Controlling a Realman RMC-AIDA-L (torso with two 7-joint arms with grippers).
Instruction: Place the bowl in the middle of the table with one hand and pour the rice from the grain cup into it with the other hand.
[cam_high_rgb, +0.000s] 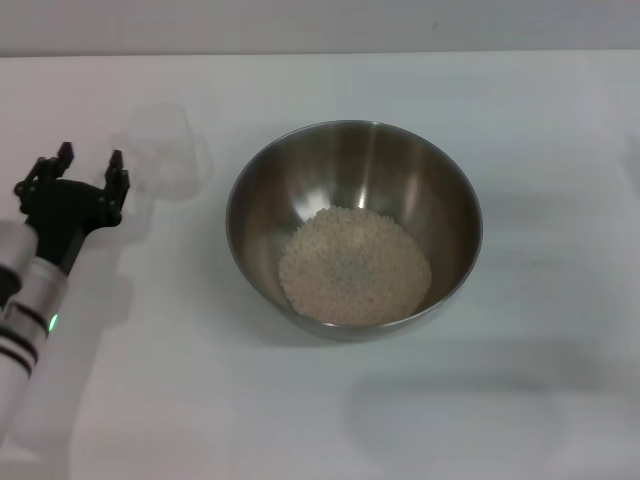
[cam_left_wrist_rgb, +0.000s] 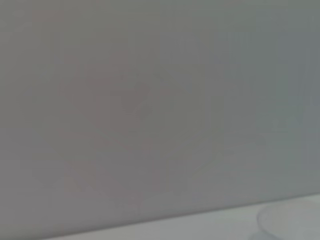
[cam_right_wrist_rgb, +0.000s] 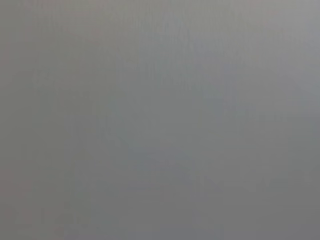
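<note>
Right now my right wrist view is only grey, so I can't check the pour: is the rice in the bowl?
Observer: Yes, the rice lies heaped in the bottom of the bowl.
Operator: Where is the grain cup?
Observer: The grain cup sits on the table to the bowl's left and looks empty.
Operator: Is the left gripper holding it?
Observer: No, the left gripper is beside the cup, apart from it, with its jaws open.

Plain grey wall at 12 o'clock behind the counter; same blank grey wall fills both wrist views.
</note>
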